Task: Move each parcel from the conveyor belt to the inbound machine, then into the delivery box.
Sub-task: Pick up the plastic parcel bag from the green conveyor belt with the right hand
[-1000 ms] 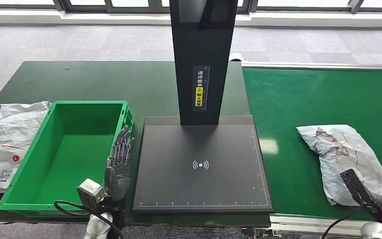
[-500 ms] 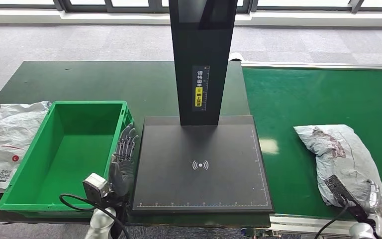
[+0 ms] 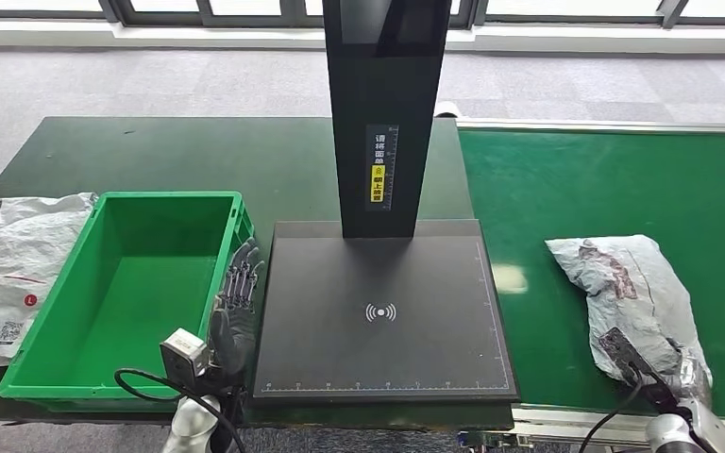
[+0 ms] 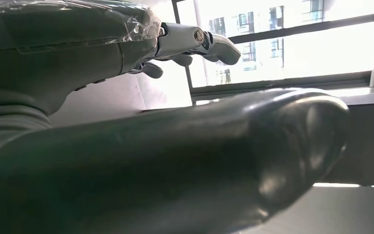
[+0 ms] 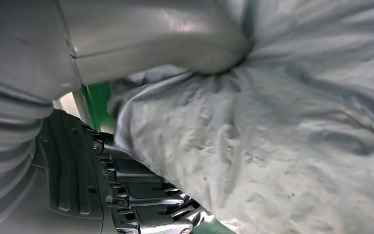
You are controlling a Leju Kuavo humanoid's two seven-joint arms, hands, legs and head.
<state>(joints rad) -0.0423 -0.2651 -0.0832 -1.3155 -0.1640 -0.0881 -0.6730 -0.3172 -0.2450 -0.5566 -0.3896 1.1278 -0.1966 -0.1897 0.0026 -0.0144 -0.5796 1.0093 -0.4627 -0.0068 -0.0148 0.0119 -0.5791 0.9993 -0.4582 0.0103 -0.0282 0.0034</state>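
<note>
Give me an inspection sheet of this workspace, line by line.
Surface: green conveyor belt on the right, dark green table on the left.
Job's things: grey parcel on the belt; black inbound machine, plate bare; green box, empty.
Clutter: white bags left of the box.
Hands: right hand grips the parcel's near end, thumb pressed into it; left hand open between box and machine.
Cables: black cable at the left wrist, another at the right.
Surroundings: grey floor, windows behind.

parcel depot, conveyor belt (image 3: 623,189), scanning machine (image 3: 382,311)
</note>
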